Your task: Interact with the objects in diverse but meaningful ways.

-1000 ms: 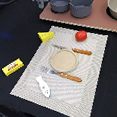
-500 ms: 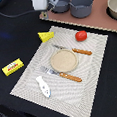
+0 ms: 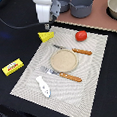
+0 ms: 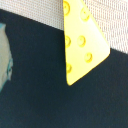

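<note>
The arm has been brought down right over the cheese wedge (image 3: 46,36) since a moment ago, so a grab looks planned; the gripper is wide open.

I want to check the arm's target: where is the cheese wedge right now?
In the exterior view the cheese wedge lies at the placemat's far corner on the exterior view's left, partly off it, just below the arm, with the tomato further right.

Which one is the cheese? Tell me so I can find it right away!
Find the big pale woven placemat in the middle. Go to its far corner on the exterior view's left, just below the white robot arm. The cheese wedge sits there, half on the mat's edge: a yellow triangle dotted with round holes, unlike the flat yellow box lying off the mat.
</note>
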Robot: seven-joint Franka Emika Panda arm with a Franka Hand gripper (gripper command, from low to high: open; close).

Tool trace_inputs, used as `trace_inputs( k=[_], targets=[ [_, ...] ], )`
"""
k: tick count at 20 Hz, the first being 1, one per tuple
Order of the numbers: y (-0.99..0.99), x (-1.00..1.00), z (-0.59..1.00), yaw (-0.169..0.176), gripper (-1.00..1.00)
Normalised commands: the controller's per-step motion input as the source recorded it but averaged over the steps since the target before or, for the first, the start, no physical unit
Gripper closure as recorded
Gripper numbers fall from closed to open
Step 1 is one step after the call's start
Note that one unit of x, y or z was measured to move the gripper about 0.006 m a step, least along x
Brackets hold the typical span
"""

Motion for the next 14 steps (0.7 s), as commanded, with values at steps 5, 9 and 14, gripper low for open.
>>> trace_inputs(
  k=[5, 9, 14],
  targets=[
    [-0.10, -0.01, -0.29, 0.067, -1.00],
    [-0.01, -0.03, -0.15, 0.071, -1.00],
    [-0.02, -0.13, -0.28, 0.073, -1.00]
  ],
)
